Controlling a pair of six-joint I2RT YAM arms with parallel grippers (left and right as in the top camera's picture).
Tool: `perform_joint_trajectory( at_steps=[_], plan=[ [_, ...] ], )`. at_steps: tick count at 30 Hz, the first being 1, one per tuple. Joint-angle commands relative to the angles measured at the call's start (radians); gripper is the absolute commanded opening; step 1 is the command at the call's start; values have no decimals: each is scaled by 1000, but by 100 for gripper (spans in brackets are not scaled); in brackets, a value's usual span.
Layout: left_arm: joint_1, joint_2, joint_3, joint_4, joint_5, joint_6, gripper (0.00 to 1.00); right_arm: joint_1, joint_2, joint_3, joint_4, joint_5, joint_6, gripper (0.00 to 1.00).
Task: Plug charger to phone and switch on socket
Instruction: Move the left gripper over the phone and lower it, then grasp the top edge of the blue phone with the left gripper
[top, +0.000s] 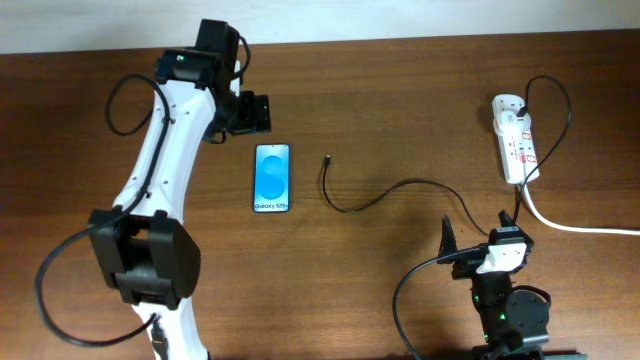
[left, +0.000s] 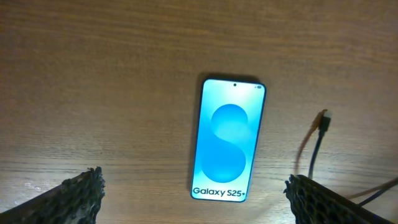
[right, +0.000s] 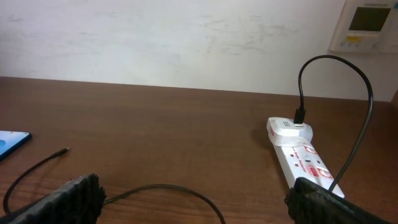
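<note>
Overhead, the phone (top: 272, 178) lies flat on the brown counter (top: 400, 90), screen up and lit blue, with its dark lettering on the short edge toward the robot. Just to its right, and not touching it, is the small plug tip (top: 328, 158) of the charger (top: 410, 182). The thin black cable loops away from the tip across the counter toward the right arm. It then rises in an arch and comes down into an adapter sitting on the far end of the socket (top: 515, 140). The socket is well away from the phone, near the right edge, and its thick white cord (top: 580, 228) trails off to the side.

The left end effector (top: 252, 112) hangs just beyond the phone's far short edge. In the left wrist view its two padded fingers (left: 78, 196) sit at opposite corners of the frame, spread wide, with nothing between them but the phone lying below, untouched.

The right end effector (top: 478, 232) is close to the robot's side of the counter, facing the socket. Its fingers (right: 68, 199) are also spread wide and grip nothing. The black cable runs along the counter between them; whether it brushes them I cannot tell.
</note>
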Motion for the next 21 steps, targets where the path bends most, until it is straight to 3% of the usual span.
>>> perform_joint_trajectory(
  at_steps=[1,14,21],
  plan=[
    [-27,84,4,-11,-6,16,99,6,-5,-5,-7,15,0,98],
    [-82,261,-26,24,10,-98,99,6,-5,-5,-7,15,0,98],
    [-107,283,-36,21,8,-47,98,6,-5,-5,-7,15,0,98]
  ],
)
